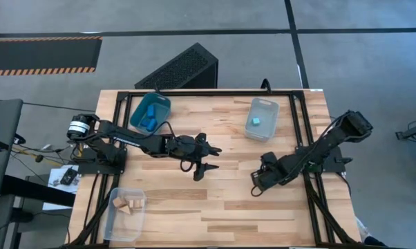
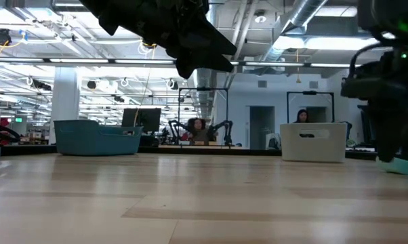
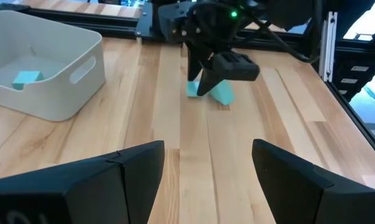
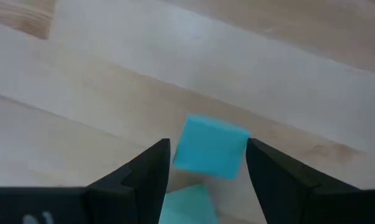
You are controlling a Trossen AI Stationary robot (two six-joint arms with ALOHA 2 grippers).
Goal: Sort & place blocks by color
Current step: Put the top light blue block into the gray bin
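Down low, the right gripper's spread fingers straddle a tilted cyan block, corner toward the wrist.

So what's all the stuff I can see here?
Table: one, pale wood, under everything.
Teal bin: one, far left corner, blue blocks inside, count unclear.
White bin: one, far right, one cyan block inside.
Clear bin: one, near left corner, tan blocks inside.
Loose cyan blocks: two, on the table at the right pincer.
People: two, seated far behind the table.
Left pincer: open, empty, mid-table.
Right pincer: open around a loose cyan block.
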